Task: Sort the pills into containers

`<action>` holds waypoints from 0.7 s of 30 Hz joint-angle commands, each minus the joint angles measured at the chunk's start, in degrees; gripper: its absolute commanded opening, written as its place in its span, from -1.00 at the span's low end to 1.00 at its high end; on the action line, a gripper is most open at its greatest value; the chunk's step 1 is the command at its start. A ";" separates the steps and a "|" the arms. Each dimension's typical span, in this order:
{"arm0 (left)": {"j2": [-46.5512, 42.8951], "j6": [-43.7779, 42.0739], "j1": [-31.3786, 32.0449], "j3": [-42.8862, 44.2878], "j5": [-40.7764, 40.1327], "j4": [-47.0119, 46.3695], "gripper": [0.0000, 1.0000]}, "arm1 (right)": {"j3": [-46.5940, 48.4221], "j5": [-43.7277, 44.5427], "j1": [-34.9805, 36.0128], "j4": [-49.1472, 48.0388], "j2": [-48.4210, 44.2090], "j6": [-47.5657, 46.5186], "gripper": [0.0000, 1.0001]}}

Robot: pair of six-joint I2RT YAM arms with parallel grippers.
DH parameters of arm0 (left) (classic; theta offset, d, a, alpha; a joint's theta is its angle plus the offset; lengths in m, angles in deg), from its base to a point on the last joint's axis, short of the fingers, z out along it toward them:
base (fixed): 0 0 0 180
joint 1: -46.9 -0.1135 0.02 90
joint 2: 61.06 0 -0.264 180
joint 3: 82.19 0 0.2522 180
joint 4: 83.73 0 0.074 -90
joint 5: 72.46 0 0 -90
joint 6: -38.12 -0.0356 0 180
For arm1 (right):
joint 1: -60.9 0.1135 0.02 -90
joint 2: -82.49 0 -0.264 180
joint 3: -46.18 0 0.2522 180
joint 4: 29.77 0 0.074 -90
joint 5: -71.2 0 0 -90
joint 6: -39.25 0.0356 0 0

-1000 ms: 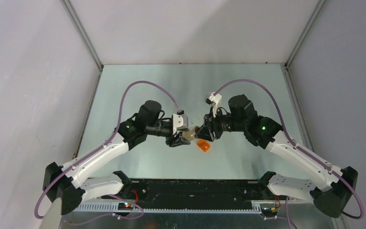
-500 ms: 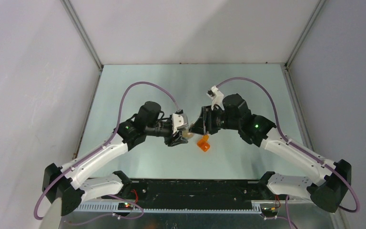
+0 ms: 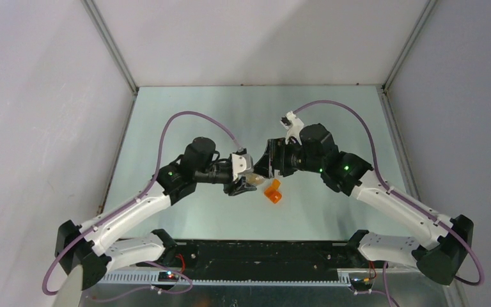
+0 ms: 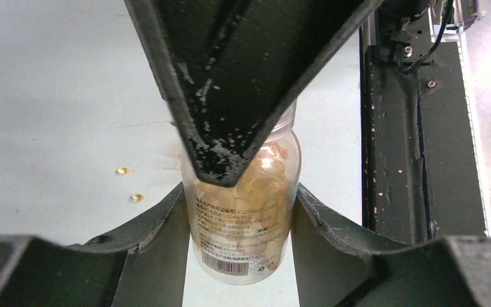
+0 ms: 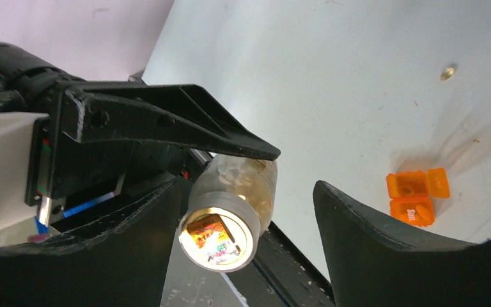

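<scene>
My left gripper (image 3: 241,183) is shut on the pale see-through vial (image 3: 254,180), which holds several yellowish capsules. In the left wrist view the vial (image 4: 243,217) sits clamped between my left gripper's (image 4: 238,192) two fingers. My right gripper (image 3: 265,167) is open, its jaws standing on either side of the vial's capped end (image 5: 220,238) without closing on it; it also shows in the right wrist view (image 5: 248,192). The orange box (image 3: 272,192) lies open on the table just below both grippers, also in the right wrist view (image 5: 417,196). Two loose pills (image 4: 123,170) (image 5: 447,72) lie on the table.
The black base rail (image 3: 262,251) runs along the near edge of the table. The pale green table (image 3: 230,115) is walled in by grey panels on the left, right and back.
My right gripper has opened at the vial's cap end. My left gripper has kept hold of the vial and barely moved.
</scene>
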 commanded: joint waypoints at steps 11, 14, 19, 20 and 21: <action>-1.82 0.87 0.16 -0.42 -0.03 -4.54 -1.00 | 5.78 -1.72 1.79 7.05 -0.82 -12.64 0.57; -2.05 0.85 0.18 0.41 1.12 -3.41 -1.00 | 5.79 -4.89 1.89 5.83 -2.66 -16.84 0.58; -2.30 0.56 0.24 0.95 3.00 -2.29 -1.00 | 5.87 -7.26 1.27 4.99 -5.07 -19.96 0.53; -2.29 0.51 0.26 1.00 3.22 -2.11 -1.00 | 5.87 -7.53 1.13 5.10 -5.31 -20.25 0.43; -2.20 0.41 0.21 1.02 3.23 -1.91 -1.00 | 5.87 -7.72 1.12 5.21 -5.37 -20.41 0.38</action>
